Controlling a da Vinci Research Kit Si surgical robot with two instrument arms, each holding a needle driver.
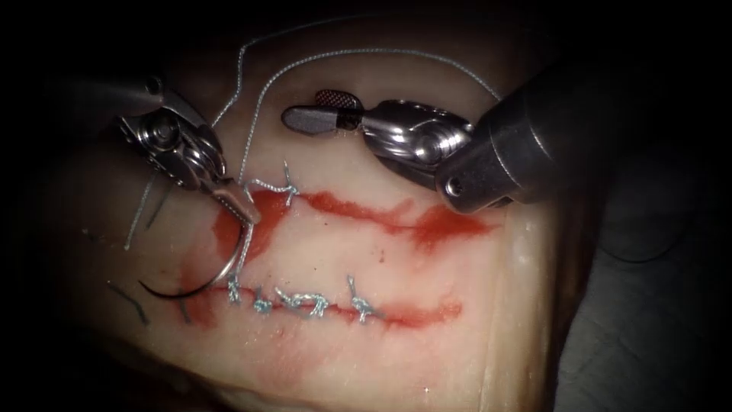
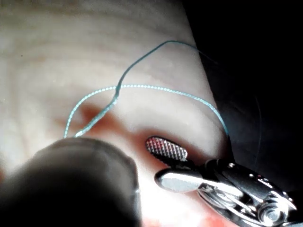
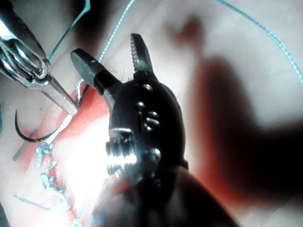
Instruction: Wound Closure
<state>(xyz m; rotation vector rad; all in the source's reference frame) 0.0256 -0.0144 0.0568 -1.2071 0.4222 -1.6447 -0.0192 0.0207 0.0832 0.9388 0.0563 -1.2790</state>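
The tissue [image 1: 427,358] carries two cuts that run across the endoscope view. The upper cut [image 1: 366,214] has one stitch [image 1: 287,188]. The lower cut [image 1: 419,313] has several stitches [image 1: 309,304]. My left tool [image 1: 247,214] is shut on the curved needle [image 1: 223,271] near its thread end. The needle arcs down and left over the cuts' left end, its point [image 1: 142,284] above the surface. Thread [image 1: 263,91] runs up and loops across the back. My right tool [image 1: 303,107] hovers open behind the upper cut and holds nothing; it shows again as the right tool [image 3: 105,45].
Red fluid [image 1: 442,227] stains both cuts. Short cut thread ends [image 1: 136,221] lie at the left. The tissue's right edge [image 1: 534,305] drops to a dark bench. In the left wrist view the right tool's open jaws sit under a thread loop [image 2: 142,86].
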